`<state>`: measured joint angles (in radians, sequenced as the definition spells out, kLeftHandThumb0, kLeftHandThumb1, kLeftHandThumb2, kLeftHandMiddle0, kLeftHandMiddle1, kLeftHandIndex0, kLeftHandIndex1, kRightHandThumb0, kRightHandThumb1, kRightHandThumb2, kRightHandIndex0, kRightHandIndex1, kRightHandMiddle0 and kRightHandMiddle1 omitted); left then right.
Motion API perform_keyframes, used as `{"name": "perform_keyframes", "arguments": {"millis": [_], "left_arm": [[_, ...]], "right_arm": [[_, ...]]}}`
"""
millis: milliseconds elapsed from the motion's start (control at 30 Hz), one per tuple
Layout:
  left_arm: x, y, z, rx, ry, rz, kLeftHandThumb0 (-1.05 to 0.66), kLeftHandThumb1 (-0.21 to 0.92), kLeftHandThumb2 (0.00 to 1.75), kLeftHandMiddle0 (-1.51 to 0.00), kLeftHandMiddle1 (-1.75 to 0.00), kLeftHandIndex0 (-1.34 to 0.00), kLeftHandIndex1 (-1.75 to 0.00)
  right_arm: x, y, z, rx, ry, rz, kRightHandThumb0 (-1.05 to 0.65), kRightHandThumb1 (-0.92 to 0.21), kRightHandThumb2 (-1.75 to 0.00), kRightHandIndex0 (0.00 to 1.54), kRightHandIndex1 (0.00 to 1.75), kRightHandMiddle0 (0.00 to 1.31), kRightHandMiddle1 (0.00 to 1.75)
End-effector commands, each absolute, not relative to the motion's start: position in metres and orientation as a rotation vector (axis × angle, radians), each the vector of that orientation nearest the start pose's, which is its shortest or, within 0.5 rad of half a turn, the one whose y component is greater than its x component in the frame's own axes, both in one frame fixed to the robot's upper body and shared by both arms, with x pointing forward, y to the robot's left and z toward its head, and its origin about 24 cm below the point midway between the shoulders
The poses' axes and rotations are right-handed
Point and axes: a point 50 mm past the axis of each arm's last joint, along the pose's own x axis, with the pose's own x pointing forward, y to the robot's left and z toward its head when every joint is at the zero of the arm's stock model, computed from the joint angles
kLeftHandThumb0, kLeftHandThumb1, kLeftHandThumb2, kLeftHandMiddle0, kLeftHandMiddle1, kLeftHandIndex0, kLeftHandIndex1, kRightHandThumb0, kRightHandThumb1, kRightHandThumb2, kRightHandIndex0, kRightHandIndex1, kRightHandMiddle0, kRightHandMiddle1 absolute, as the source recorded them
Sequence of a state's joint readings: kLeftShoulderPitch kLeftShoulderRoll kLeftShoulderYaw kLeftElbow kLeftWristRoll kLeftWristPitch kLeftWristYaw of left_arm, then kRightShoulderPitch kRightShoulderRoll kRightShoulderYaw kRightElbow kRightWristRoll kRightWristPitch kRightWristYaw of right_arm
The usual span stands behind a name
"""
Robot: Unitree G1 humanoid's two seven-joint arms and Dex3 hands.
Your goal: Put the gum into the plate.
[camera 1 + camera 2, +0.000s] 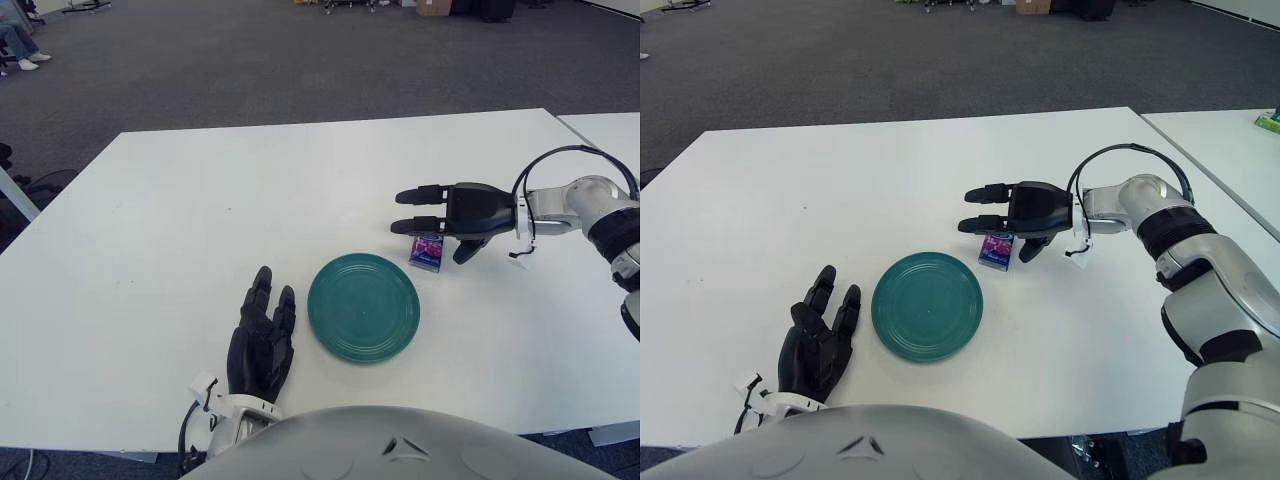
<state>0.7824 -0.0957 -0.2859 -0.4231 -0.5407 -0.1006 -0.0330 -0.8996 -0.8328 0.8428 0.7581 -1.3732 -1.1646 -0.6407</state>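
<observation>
Nearest, the left hand (262,335) shows left of the single teal plate (363,306) on the white table (160,230), fingers extended, holding nothing. Beyond the plate's far right rim stands one gum pack (427,251), outside the plate. The right hand (445,210) hovers over it, fingers spread, not gripping. Both eye views show a second table (1230,150).
</observation>
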Motion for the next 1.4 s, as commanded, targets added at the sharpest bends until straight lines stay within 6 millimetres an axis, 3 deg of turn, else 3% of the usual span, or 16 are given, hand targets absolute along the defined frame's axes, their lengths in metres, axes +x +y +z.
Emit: {"name": "perform_keyframes", "arguments": {"millis": [0,567,900,1233,1367], "left_arm": [[0.104,0.103,0.031,-0.789,0.168,0.094,-1.01,0.92,0.94,-0.03,0.00,0.00,-0.06],[0.100,0.102,0.040,-0.767,0.146,0.091,-1.03,0.92,0.92,0.00,0.00,0.00,-0.04],[0.094,0.098,0.047,-0.704,0.054,0.046,-1.05,0.92,0.94,0.00,0.00,-0.02,-0.08],[0.082,0.095,0.056,-0.730,0.039,0.049,-1.05,0.92,0.92,0.00,0.00,0.00,-0.15],[0.078,0.095,0.059,-0.721,0.034,0.053,-1.05,0.92,0.93,0.00,0.00,0.00,-0.17]], "right_arm": [[0.307,-0.182,0.097,-1.694,-0.965,1.300,-0.88,-0.92,-0.26,0.09,0.02,0.00,0.15],[0.308,-0.181,0.088,-1.749,-0.879,1.361,-0.93,-0.92,-0.46,0.11,0.01,0.00,0.02],[0.307,-0.180,0.083,-1.718,-0.768,1.407,-0.94,-0.92,-0.59,0.10,0.00,0.01,0.03],[0.307,-0.191,0.060,-1.706,-0.599,1.397,-0.99,-0.92,-0.73,0.08,0.00,0.02,0.06],[0.305,-0.190,0.064,-1.655,-0.608,1.394,-1.01,-0.92,-0.76,0.08,0.00,0.00,0.10]]}}
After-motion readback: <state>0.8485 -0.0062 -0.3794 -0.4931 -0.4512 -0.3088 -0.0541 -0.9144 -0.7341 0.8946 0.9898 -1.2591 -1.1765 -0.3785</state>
